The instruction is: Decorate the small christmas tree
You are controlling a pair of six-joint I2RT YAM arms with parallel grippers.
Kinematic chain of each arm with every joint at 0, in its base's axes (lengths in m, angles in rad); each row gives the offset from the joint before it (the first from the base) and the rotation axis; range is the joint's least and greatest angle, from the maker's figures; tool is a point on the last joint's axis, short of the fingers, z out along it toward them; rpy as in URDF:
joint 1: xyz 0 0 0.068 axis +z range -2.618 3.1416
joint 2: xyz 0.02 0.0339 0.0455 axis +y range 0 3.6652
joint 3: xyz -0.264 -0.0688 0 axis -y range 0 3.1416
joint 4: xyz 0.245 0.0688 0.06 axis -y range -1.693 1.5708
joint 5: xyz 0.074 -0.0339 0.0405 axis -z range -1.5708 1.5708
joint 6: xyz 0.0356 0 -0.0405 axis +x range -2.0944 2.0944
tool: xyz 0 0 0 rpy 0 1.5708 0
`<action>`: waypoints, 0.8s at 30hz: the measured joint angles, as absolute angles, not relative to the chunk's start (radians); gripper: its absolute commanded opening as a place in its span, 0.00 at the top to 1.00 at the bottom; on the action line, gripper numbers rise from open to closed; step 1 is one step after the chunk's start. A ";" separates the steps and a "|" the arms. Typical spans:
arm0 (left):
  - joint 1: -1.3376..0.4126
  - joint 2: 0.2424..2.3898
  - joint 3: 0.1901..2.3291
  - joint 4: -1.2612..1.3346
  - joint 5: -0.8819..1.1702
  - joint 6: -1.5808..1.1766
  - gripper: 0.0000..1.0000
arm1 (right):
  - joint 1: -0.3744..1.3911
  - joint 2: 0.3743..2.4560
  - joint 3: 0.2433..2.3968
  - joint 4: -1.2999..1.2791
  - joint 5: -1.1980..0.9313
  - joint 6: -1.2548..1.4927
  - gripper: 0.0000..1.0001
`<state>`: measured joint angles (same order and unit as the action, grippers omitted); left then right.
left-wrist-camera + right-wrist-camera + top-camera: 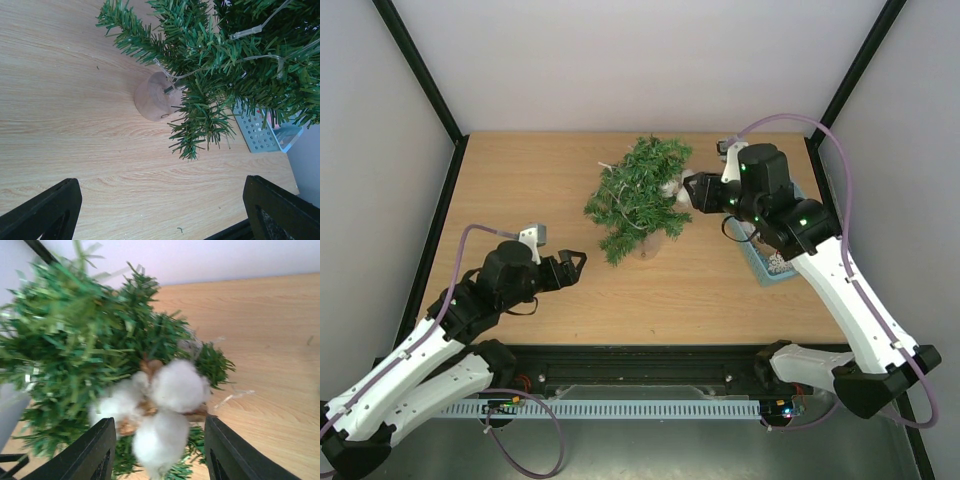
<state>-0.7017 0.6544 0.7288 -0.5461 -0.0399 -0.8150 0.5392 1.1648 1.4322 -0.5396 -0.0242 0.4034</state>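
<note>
Holding what looks like ornaments, blue basket [772, 268] sits beside tree [640, 195].

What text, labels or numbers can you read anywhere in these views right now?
None can be read.
The small christmas tree, its wooden base, the blue basket and the white cotton ornament carry no visible print.
No readable marking shows on the arms either.

We see 2 arms with white lower links and black joint housings, small green lights glowing on the right arm [790, 215]. A lilac cable loops along each, and both grippers have black fingers [100, 450].
</note>
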 measured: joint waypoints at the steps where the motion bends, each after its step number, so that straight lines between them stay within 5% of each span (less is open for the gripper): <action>1: -0.702 0.653 0.729 -0.546 -0.040 -0.815 0.09 | 0.536 1.171 1.432 -0.551 -0.014 0.404 0.51; 15: -0.702 0.635 0.728 -0.565 -0.048 -0.815 0.09 | 0.505 1.260 1.372 -0.480 -0.130 0.420 0.82; 24: -0.702 0.636 0.728 -0.569 -0.054 -0.815 0.09 | 0.504 1.293 1.374 -0.435 -0.171 0.411 0.81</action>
